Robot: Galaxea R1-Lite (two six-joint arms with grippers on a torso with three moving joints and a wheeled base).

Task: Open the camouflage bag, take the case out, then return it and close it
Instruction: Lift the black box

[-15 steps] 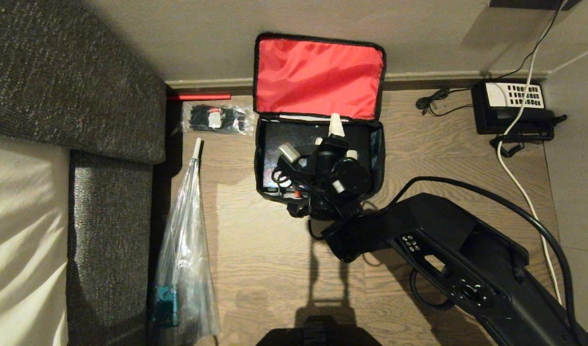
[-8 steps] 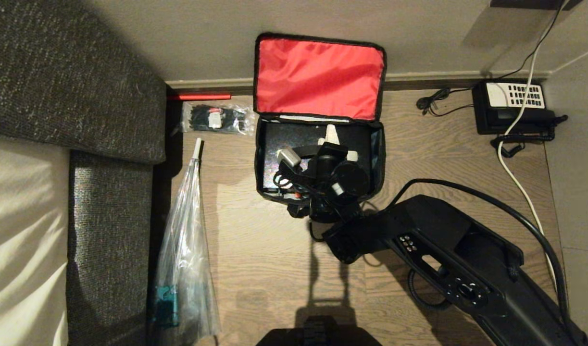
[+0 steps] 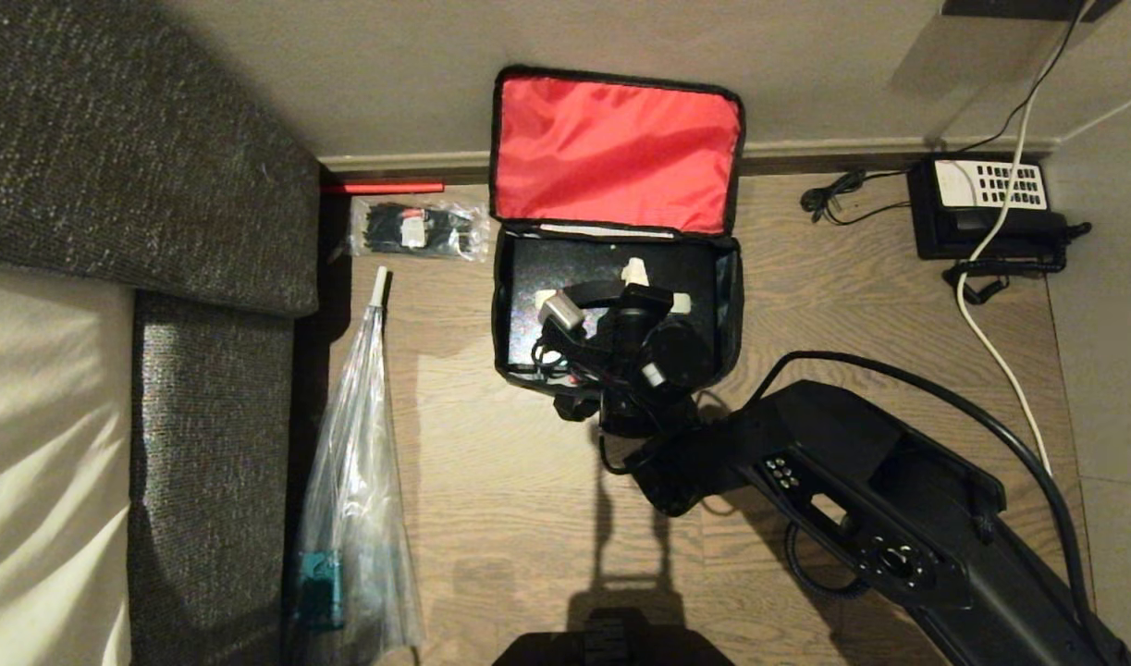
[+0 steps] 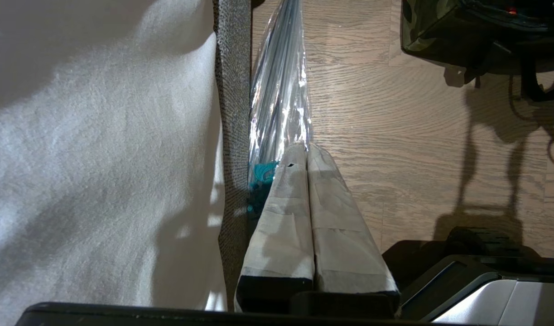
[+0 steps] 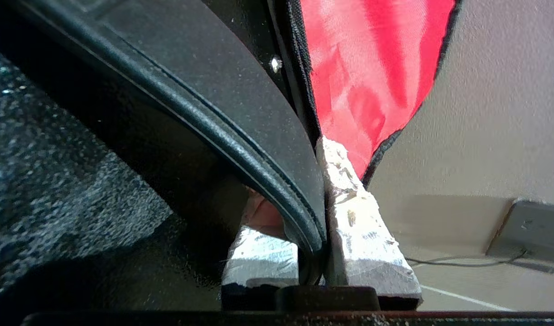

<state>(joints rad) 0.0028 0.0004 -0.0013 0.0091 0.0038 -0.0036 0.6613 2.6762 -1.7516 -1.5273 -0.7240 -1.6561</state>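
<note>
your right gripper [image 3: 632, 282] is down inside the open camouflage bag [image 3: 730, 305] on the floor by the wall, fingers [image 5: 358, 226] pinched on a black curved handle-like rim of the case [image 3: 528, 268]; the case lies flat, long axis along the wall; lift straight up; left gripper [image 4: 307, 154] closed, empty, parked by the sofa.

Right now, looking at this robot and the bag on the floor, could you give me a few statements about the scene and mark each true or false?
1. The camouflage bag lies open, its red lining facing up. True.
2. The case sits on the floor beside the bag. False: it is inside the bag.
3. The right claw is clamped on a curved black handle on the case. True.
4. The left claw is holding the clear packet of ties. False: it is shut on nothing, away from the bag.
5. The telephone stands near the wall. True.
</note>
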